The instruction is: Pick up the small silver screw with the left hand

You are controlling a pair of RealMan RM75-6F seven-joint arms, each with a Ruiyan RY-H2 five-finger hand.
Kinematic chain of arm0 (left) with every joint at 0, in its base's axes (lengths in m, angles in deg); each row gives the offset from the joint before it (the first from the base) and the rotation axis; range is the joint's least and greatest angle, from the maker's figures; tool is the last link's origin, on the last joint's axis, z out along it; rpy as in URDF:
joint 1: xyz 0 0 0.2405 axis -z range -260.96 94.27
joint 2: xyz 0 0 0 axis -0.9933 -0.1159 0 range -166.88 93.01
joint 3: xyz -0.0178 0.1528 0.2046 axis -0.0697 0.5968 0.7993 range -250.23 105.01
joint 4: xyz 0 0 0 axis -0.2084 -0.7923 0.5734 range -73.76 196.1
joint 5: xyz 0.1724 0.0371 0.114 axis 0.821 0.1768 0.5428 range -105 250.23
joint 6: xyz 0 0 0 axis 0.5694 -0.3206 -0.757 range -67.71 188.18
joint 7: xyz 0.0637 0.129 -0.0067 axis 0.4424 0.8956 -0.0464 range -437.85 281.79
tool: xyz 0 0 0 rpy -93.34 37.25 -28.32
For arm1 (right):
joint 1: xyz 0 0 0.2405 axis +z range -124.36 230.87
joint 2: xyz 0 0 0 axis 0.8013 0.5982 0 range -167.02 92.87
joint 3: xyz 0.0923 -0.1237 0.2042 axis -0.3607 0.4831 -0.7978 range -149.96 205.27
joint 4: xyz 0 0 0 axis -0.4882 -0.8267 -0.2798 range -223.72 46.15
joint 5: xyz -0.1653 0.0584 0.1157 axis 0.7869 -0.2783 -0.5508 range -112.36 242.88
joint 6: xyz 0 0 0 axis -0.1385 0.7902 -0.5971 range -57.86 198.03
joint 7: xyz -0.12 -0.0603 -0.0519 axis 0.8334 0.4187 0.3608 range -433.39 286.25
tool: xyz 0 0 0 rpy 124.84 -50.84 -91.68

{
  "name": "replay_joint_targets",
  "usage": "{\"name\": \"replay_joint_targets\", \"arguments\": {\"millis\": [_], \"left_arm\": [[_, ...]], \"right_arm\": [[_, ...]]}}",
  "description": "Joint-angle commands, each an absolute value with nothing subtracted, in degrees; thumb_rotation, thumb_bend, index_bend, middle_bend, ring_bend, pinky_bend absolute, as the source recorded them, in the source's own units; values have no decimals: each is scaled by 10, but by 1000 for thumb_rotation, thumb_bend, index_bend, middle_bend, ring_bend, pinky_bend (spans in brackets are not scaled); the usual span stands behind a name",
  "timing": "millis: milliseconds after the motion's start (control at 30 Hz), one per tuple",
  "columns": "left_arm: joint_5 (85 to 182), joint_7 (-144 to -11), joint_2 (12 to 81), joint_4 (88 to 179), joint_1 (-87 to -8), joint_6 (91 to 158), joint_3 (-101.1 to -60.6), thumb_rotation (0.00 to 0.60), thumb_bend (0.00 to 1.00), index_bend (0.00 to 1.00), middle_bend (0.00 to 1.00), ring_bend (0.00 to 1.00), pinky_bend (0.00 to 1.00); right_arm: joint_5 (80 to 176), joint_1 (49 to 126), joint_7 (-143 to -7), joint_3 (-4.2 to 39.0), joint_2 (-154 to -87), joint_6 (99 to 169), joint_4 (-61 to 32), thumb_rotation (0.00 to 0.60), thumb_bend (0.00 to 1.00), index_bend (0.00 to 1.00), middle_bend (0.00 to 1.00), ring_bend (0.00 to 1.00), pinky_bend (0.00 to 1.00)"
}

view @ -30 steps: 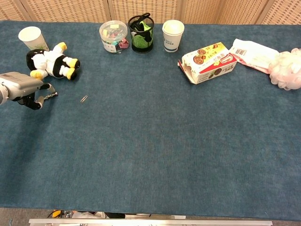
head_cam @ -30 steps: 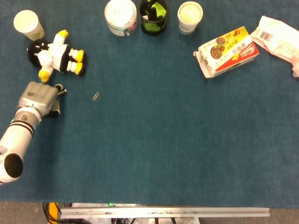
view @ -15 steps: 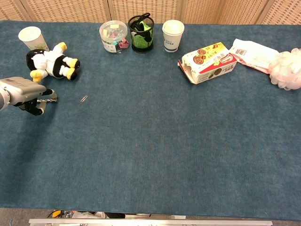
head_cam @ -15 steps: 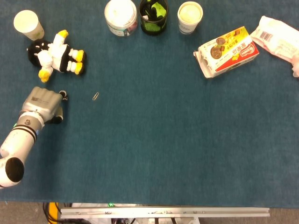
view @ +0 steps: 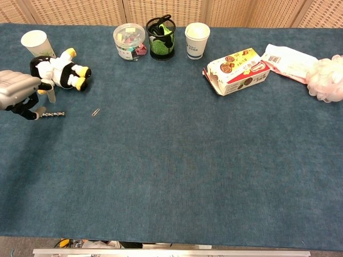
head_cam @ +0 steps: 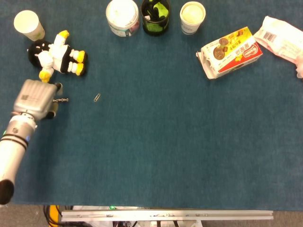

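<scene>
- Against the frame half a second back, the left hand (head_cam: 34, 98) sits higher at the left edge of the head view; in the chest view it (view: 19, 93) has risen away from the table and drawn toward the left border.
- The small silver screw (head_cam: 61, 100), earlier tucked at the fingertips, now shows full length just right of the hand.
- In the chest view the screw (view: 52, 114) lies flat on the blue table (view: 177, 160), its left end close by a dark fingertip (view: 35, 113); whether the finger touches it cannot be told.
- The hand's fingers point down and partly curled; in the chest view they stand slightly apart with nothing between them.
- The screw looks thin, short and threaded, a pale metallic grey, lying roughly level, at the left of the frame below the plush penguin toy (head_cam: 56, 56).
- A paperclip (head_cam: 97, 98) lies apart to the right of the screw, unmoved.
- The right hand appears in neither view.
- Along the top: a paper cup (head_cam: 29, 24), a clear tub (head_cam: 122, 17), a mesh pen holder (head_cam: 155, 16), another cup (head_cam: 192, 17), a snack box (head_cam: 230, 51).
</scene>
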State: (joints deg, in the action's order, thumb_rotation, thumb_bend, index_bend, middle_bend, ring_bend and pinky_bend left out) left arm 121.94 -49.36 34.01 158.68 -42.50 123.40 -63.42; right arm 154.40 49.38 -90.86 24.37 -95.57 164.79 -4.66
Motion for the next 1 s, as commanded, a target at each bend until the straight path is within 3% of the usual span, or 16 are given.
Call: {"name": "replay_joint_targets", "arguments": {"millis": [33, 167, 633, 1000], "left_arm": [[1250, -514, 360, 1565, -460, 1272, -649, 600, 357, 383, 868, 863, 806], [1258, -512, 374, 1553, -476, 1283, -658, 600, 305, 410, 877, 863, 806], [1200, -431, 432, 1522, -490, 1281, -700, 600, 305, 389, 867, 863, 811], [1154, -395, 457, 1490, -497, 1274, -725, 600, 304, 434, 865, 863, 811]], "right_arm": [[1545, 494, -910, 244, -956, 1648, -47, 600, 308, 542, 616, 657, 427], [1546, 493, -913, 245, -956, 1650, -48, 600, 309, 543, 616, 657, 427], [1546, 489, -924, 245, -956, 1655, -56, 600, 309, 543, 616, 657, 427], [1545, 487, -935, 245, -958, 1656, -65, 600, 308, 543, 616, 657, 427]]}}
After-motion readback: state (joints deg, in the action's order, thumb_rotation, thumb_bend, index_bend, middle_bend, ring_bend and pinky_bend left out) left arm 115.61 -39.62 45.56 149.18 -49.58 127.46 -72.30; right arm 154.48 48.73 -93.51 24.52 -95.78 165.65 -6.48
